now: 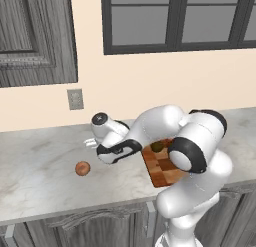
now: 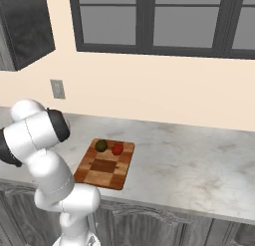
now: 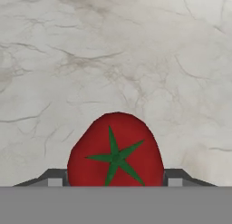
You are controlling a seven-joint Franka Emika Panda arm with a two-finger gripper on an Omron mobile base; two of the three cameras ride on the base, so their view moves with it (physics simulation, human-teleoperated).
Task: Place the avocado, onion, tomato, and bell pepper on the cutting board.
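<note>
The table [image 1: 40, 166] looks like polished veined marble; the cutting board [image 2: 104, 168] is checkered wood; the tomato [image 3: 115, 150] is smooth and matt.

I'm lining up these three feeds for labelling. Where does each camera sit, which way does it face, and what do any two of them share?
Left base view: behind the arm on its left, looking forward and down at the counter; the arm rises lower right, hiding part of the cutting board; the onion lies left.
Right base view: behind on the right; the arm rises lower left; board carries the avocado and a red fruit.
Hand view: looks along the gripper, its fingertips flanking a tomato.
Shared: both base views show the board and avocado.
</note>
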